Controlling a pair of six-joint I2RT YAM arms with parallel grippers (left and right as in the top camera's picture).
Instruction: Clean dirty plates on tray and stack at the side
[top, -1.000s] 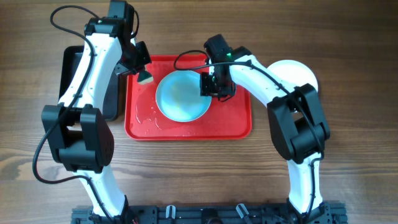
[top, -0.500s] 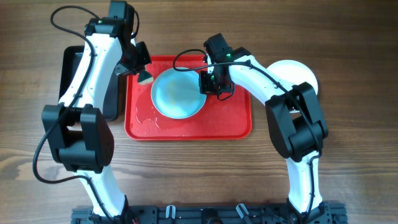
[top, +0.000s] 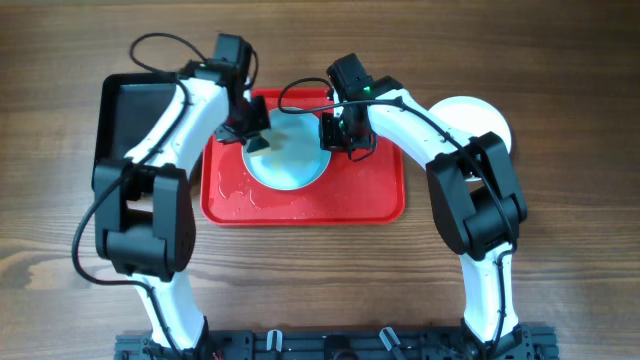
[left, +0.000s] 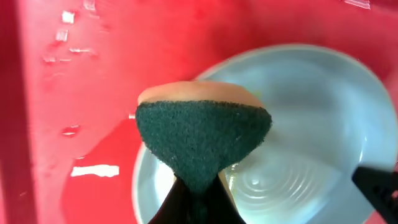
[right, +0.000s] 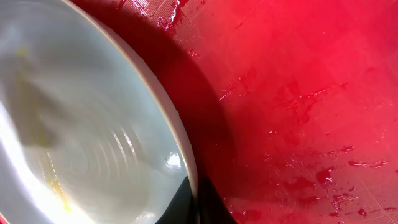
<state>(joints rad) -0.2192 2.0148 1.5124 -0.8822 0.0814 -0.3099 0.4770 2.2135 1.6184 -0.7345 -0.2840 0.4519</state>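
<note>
A pale mint-blue plate (top: 288, 155) is tilted on the red tray (top: 370, 195). My right gripper (top: 333, 135) is shut on the plate's right rim (right: 186, 162); yellowish smears show on the plate (right: 56, 180). My left gripper (top: 252, 135) is shut on a green-faced sponge (left: 202, 140), held over the plate's left part (left: 323, 124). A white plate (top: 480, 118) lies on the table right of the tray. A third plate does not show apart from it.
A black rectangular tray (top: 135, 110) stands left of the red tray. Water drops and puddles lie on the red tray's floor (top: 235, 185), and in the right wrist view (right: 323, 174). Wooden table (top: 560, 250) lies all around.
My left arm has swung right from the tray's left edge, bringing the sponge over the plate. The plate shifted slightly left and tilted; my right gripper has closed on its rim.
</note>
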